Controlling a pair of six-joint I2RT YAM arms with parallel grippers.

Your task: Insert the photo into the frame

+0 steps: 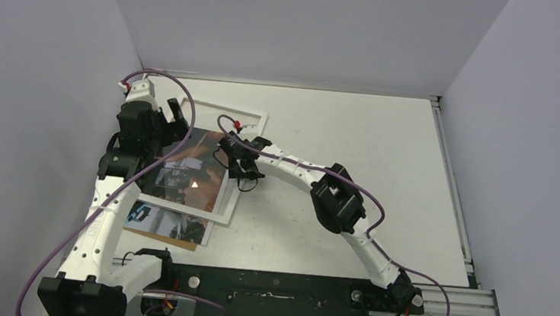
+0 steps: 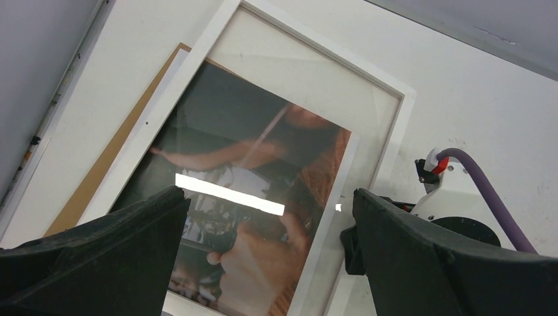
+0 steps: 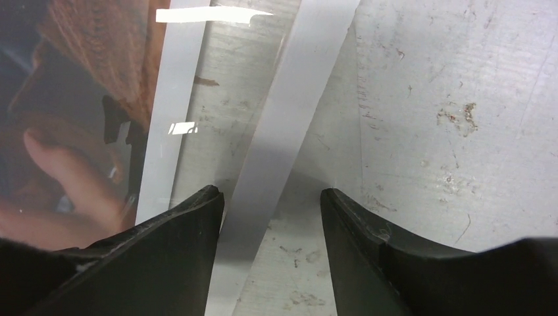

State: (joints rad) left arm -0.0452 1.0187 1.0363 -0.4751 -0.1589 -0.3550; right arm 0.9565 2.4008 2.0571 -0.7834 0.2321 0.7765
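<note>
Right arm reaches forward-left, elbow bent, wrist tipped down. Right gripper (image 3: 270, 194) half spread, fingers straddling frame (image 3: 287, 112) side rail, not clamped on it. Photo (image 3: 79, 99) just left of gripper, partly outside frame outline. Left arm raised; left gripper (image 2: 270, 197) spread wide, empty, hovering above photo.

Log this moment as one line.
left gripper: open, above photo | right gripper: open, astride frame rail | photo: askew under frame, sticking out past it
</note>
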